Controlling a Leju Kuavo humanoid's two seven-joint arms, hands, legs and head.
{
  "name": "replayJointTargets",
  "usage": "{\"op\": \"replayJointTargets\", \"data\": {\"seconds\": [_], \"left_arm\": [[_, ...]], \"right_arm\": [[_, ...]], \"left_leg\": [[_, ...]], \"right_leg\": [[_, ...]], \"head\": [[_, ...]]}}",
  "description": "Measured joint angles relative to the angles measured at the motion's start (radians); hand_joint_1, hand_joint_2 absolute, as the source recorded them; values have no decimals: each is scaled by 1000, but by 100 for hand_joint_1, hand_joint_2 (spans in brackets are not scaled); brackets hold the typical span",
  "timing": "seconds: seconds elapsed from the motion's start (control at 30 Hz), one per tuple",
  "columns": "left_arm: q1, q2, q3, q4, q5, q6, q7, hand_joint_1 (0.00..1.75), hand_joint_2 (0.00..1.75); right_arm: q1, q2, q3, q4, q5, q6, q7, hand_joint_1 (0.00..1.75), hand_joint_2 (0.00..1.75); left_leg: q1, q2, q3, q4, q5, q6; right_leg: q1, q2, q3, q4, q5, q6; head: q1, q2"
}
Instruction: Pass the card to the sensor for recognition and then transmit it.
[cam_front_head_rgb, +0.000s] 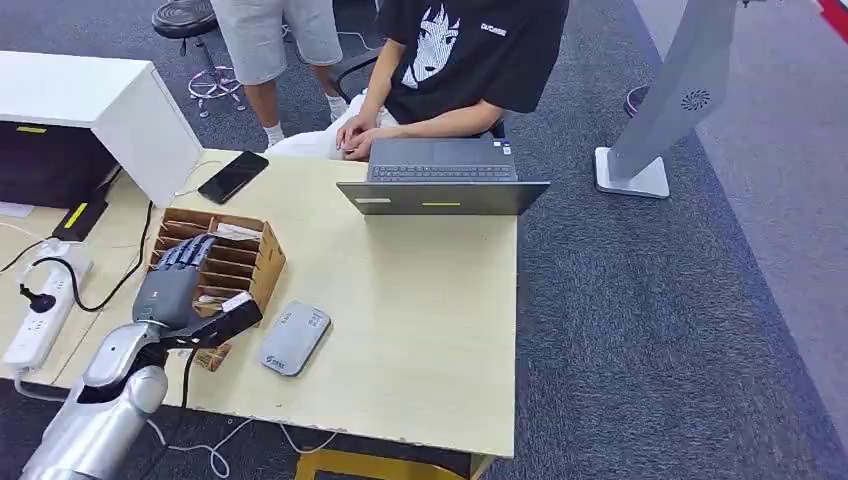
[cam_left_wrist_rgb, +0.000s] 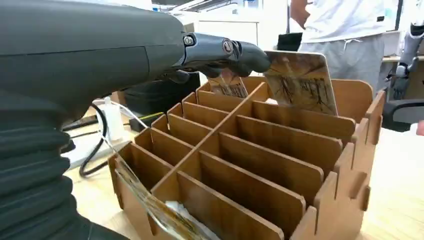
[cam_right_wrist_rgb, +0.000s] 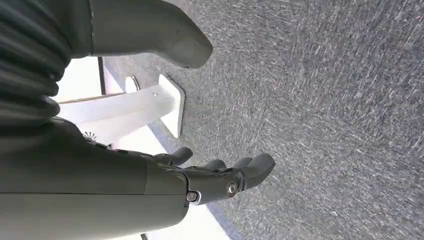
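A wooden slotted card box (cam_front_head_rgb: 250, 262) stands on the table's left side, and my left hand (cam_front_head_rgb: 176, 278) lies stretched over it. Close up, the dark fingertips (cam_left_wrist_rgb: 247, 54) are near a brown patterned card (cam_left_wrist_rgb: 300, 82) standing in a far slot of the box (cam_left_wrist_rgb: 270, 165). I see nothing pinched. A second card (cam_left_wrist_rgb: 227, 86) stands behind the fingers, and another leans at the near corner (cam_left_wrist_rgb: 150, 207). The grey sensor pad (cam_front_head_rgb: 293, 338) lies flat just right of the box. My right hand (cam_right_wrist_rgb: 220, 177) hangs over grey carpet, fingers loosely apart and holding nothing.
A person sits at the far edge behind an open laptop (cam_front_head_rgb: 440, 175). A black phone (cam_front_head_rgb: 233, 176), a white cabinet (cam_front_head_rgb: 95, 105) and a power strip (cam_front_head_rgb: 40, 312) with cables lie left. A white stand (cam_front_head_rgb: 650, 130) is on the carpet at right. Another person stands behind.
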Motion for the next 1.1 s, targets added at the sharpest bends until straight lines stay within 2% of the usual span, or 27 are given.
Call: {"op": "replayJointTargets", "data": {"seconds": [0.47, 0.5, 0.53, 0.57, 1.1], "left_arm": [[-1, -4, 0, 21, 7, -2, -2, 0, 175], [-1, -4, 0, 21, 8, -2, -2, 7, 175], [-1, -4, 0, 21, 7, -2, -2, 105, 175], [-1, -4, 0, 22, 7, -2, -2, 175, 175], [-1, 7, 0, 22, 13, -3, -8, 175, 175]], "right_arm": [[0, -5, -2, 0, -19, 17, 10, 0, 175], [0, -5, -2, 0, -19, 18, 10, 0, 175], [0, -5, -3, 0, -19, 18, 10, 0, 175], [0, -6, -3, 0, -19, 18, 10, 0, 175], [2, -17, -3, 0, -22, 19, 10, 0, 175]], "left_leg": [[0, 0, 0, 0, 0, 0], [0, 0, 0, 0, 0, 0], [0, 0, 0, 0, 0, 0], [0, 0, 0, 0, 0, 0], [0, 0, 0, 0, 0, 0]], "right_leg": [[0, 0, 0, 0, 0, 0], [0, 0, 0, 0, 0, 0], [0, 0, 0, 0, 0, 0], [0, 0, 0, 0, 0, 0], [0, 0, 0, 0, 0, 0]], "head": [[0, 0], [0, 0], [0, 0], [0, 0], [0, 0]]}}
